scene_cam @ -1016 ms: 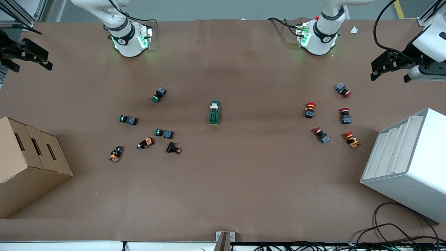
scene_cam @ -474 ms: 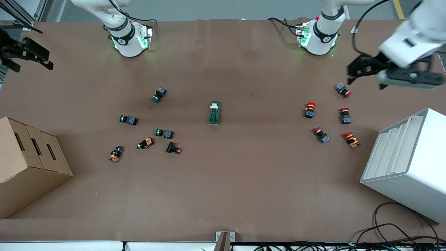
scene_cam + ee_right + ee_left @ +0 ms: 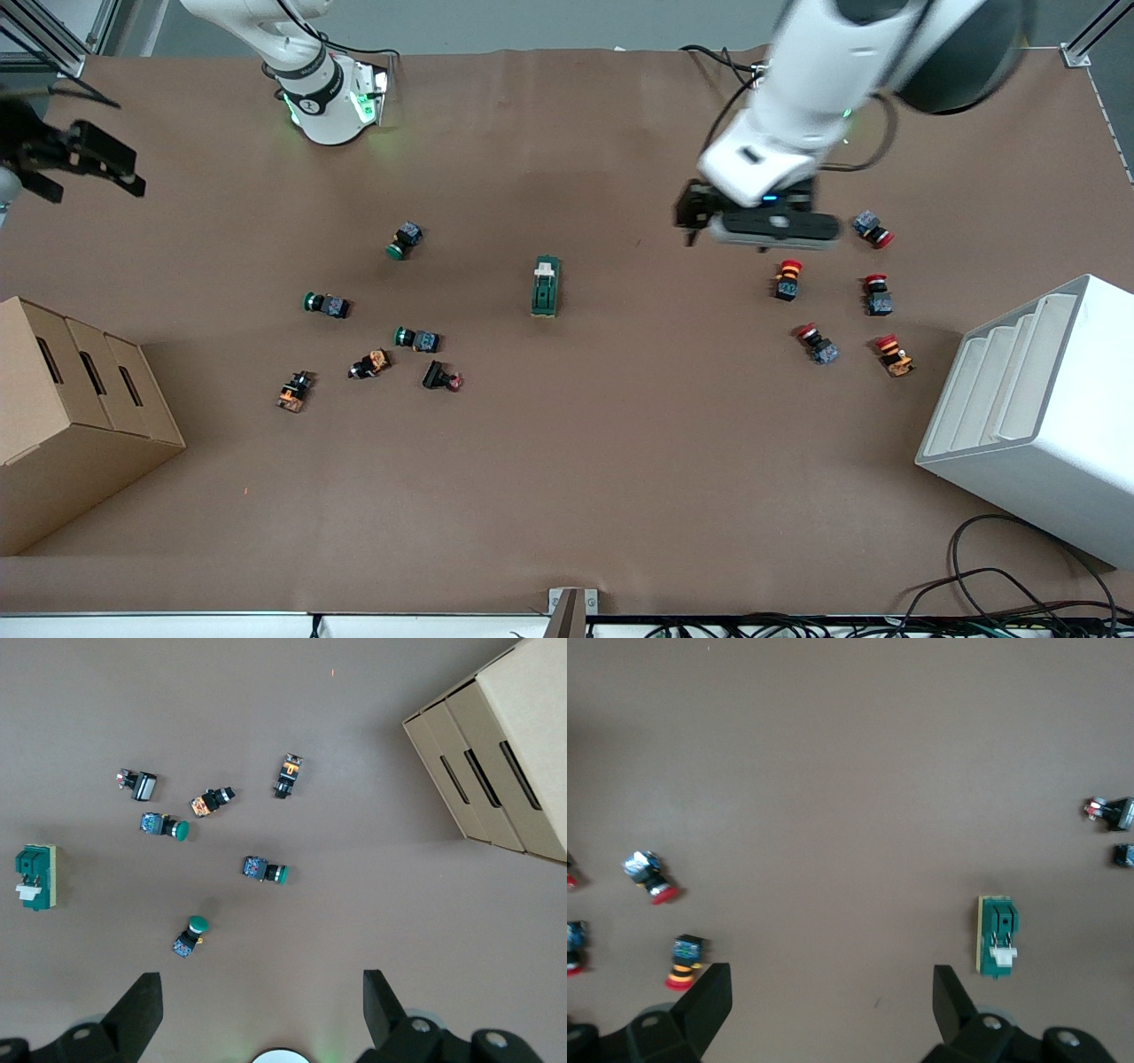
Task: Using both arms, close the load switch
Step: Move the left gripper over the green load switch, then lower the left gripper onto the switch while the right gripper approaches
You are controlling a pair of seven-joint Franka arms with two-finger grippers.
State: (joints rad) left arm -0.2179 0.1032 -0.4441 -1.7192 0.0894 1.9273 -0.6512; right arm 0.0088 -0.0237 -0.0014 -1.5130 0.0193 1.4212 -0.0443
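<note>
The load switch (image 3: 546,285), a dark green oblong block with a cream-white handle piece, lies flat in the middle of the table. It also shows in the left wrist view (image 3: 997,935) and the right wrist view (image 3: 35,877). My left gripper (image 3: 700,220) hangs open and empty in the air over bare table between the switch and the red-capped buttons; its fingers (image 3: 709,1001) stand wide apart. My right gripper (image 3: 89,173) is open and empty over the table's edge at the right arm's end, well away from the switch; it also shows in its own wrist view (image 3: 261,1010).
Several red-capped push-buttons (image 3: 787,276) lie toward the left arm's end, and green-capped and other buttons (image 3: 416,338) toward the right arm's end. A cardboard box (image 3: 71,416) and a white stepped bin (image 3: 1036,416) stand at the table's two ends.
My left arm has swung in from the left arm's end of the table toward the middle, closer to the switch. My right gripper has shifted only slightly. The switch has not moved.
</note>
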